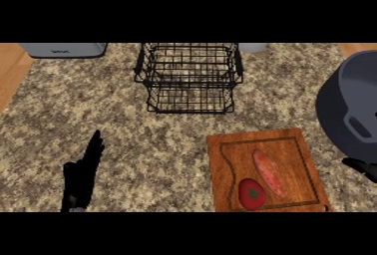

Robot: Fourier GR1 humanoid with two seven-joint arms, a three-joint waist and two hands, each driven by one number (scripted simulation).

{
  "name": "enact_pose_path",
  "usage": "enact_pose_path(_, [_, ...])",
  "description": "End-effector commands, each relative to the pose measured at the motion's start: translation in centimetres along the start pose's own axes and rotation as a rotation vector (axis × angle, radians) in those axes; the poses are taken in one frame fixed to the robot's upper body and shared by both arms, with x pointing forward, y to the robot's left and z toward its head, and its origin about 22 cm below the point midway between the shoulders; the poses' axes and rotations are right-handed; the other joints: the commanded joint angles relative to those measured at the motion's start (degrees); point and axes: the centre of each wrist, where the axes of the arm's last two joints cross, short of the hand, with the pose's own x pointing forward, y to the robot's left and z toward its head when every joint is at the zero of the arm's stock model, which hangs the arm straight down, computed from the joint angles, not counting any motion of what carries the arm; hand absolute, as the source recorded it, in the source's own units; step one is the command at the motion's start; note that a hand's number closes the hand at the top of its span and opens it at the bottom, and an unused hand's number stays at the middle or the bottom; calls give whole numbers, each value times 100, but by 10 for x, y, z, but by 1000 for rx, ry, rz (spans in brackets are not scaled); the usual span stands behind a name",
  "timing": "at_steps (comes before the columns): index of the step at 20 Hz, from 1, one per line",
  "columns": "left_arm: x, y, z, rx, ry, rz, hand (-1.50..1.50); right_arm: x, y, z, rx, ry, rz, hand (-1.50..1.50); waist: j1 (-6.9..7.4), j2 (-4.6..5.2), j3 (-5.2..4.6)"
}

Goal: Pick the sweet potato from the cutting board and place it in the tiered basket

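Sweet potato (269, 174) lies on the wooden cutting board (221, 149), right of centre, long axis running up-left to down-right. A red tomato (252, 193) sits just beside its lower end, on the left — touching or nearly so, cannot tell which. The board's near edge is cut off at the bottom of the view.

Tiered basket (188, 77), black wire, stands at the far middle of the speckled stone counter (110, 109), well apart from the board. Its tiers overlap from this steep angle, so the levels are hard to separate.

Left hand (81, 174) shows at lower left, fingers straight and held together, pointing away from the robot, holding nothing; wrist cut off below.

Right hand (364, 167) — only a dark sliver at the right edge, beside the board. Whether its fingers are spread or curled, cannot tell.

A large dark grey pot (353, 109) fills the right side, partly out of view. A grey appliance (63, 50) at far left and a pale object (252, 47) behind the basket are both clipped at the top.
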Motion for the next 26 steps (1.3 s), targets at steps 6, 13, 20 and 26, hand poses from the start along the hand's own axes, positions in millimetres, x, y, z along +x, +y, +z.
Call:
enact_pose_path(6, [10,-12,-1,-5,-8,-4,0,70,26,10,321,186,542,-150,121,5,-17])
enact_pose_path(13, [-7,-7,9,11,12,3,0,94,63,38,255,224,755,-150,99,6,4])
enact_pose_path(20, [-11,-12,-5,-2,-13,-2,0,82,133,52,263,242,837,-150,113,20,4])
enact_pose_path(26, [2,-17,10,7,5,-11,0,75,140,46,299,342,1024,-150,128,4,9])
